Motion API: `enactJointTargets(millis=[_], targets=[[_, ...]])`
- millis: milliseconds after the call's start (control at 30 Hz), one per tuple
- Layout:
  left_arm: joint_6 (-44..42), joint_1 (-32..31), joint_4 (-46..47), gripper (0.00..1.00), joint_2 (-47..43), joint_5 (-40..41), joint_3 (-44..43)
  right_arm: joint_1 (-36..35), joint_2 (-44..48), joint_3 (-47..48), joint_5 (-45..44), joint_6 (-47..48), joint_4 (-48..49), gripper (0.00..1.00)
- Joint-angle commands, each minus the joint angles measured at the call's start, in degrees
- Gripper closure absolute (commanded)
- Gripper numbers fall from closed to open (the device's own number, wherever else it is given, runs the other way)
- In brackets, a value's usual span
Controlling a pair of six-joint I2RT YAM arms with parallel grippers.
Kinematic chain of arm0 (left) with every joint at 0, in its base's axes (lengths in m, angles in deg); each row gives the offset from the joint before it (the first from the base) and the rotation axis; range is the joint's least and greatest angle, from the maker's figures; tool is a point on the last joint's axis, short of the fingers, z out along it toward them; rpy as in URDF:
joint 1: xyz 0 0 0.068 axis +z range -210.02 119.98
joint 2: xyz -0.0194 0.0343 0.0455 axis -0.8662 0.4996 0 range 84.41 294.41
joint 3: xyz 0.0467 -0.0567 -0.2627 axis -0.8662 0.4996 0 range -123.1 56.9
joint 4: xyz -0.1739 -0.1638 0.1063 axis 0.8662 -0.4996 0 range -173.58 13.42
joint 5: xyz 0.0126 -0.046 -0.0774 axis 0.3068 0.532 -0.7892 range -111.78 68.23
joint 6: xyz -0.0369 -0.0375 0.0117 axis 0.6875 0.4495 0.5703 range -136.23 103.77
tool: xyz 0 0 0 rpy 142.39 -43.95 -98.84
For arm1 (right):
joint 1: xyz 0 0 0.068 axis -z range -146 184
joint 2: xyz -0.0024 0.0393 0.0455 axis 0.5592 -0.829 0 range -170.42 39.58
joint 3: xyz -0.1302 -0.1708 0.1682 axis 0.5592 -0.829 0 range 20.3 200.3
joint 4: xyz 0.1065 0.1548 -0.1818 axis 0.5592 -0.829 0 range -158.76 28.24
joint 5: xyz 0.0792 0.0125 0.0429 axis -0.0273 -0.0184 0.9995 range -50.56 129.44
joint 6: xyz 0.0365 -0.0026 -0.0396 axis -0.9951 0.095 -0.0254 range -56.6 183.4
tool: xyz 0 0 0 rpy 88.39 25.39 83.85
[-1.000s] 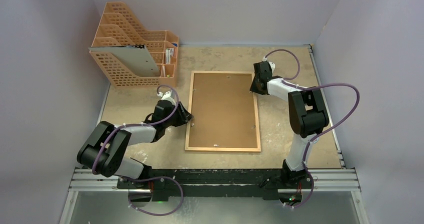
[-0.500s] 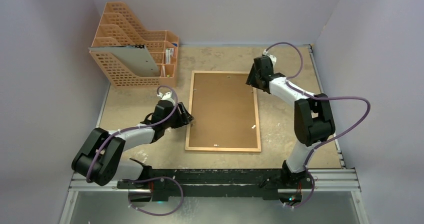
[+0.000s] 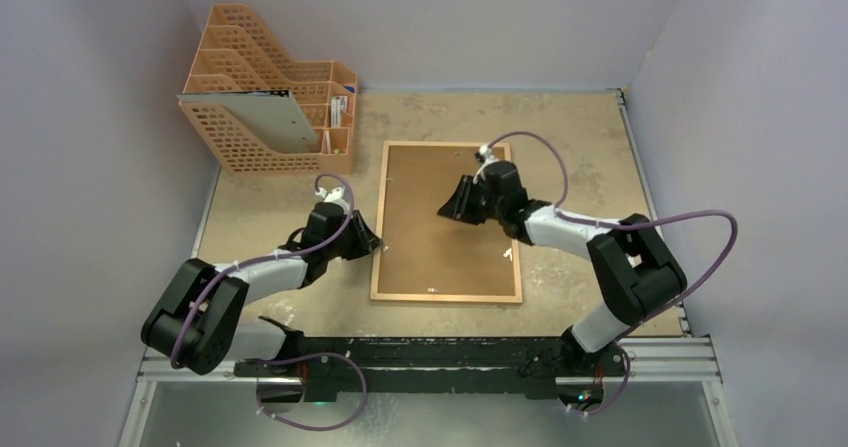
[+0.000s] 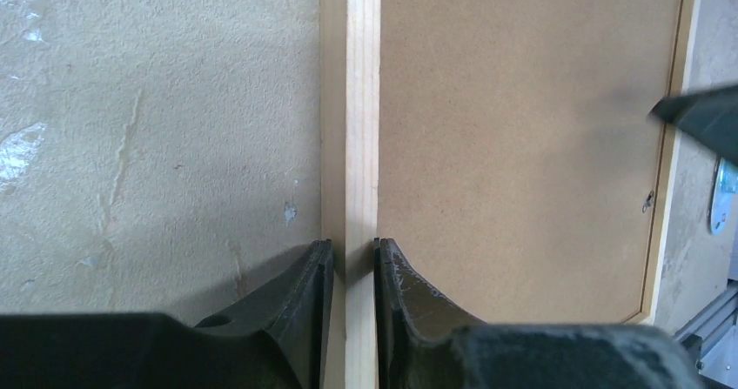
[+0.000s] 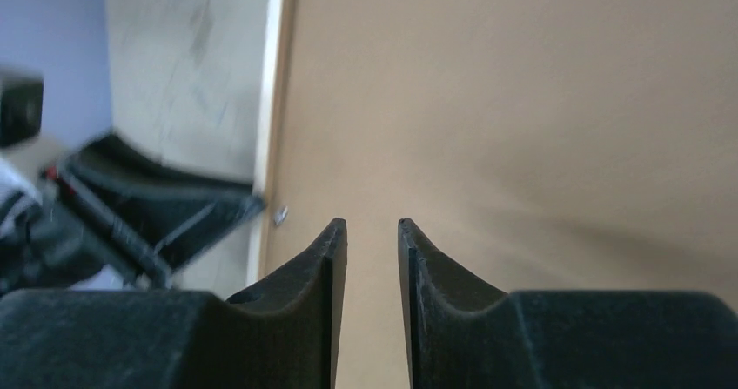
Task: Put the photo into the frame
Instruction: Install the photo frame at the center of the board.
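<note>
At the left gripper [image 3: 378, 239], top view: note a hold on the left rail of the frame [image 3: 446, 298]. Place the right gripper [image 3: 446, 212] over the backing panel [image 3: 430, 252], near mid-frame. Read the frame as flat, back upward, long axis pointing away from the bases.

Left wrist view: confirm fingers [image 4: 305, 293] pinched on either side of the rail.

Right wrist view: observe fingers [image 5: 326, 267] narrowly parted, gripping nothing, panel directly beneath.

Cannot locate the photo. Judge the panel nearer the right arm for lifting.
</note>
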Motion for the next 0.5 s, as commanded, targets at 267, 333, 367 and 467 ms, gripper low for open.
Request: enactJointTargets(millis=[267,333,367,467], targets=[[0.69,0.01,2.1,1.0,3.23,-6.09,1.37,-15.76,-5.65,-5.9,6.34,-18.23,21.94,0.75],[1.0,0.01,2.44,1.0,3.82,-7.01,1.36,-17.01,-7.82,-5.5,5.36,-19.26,22.4,0.76],[1.17,0.01,2.62,1.0,4.08,-7.52,1.41,-17.55,-8.56,-5.45,4.83,-20.03,22.67,0.77],[1.4,0.01,2.83,1.0,4.51,-8.38,1.58,-19.05,-9.94,-6.31,3.02,-22.48,24.95,0.76]])
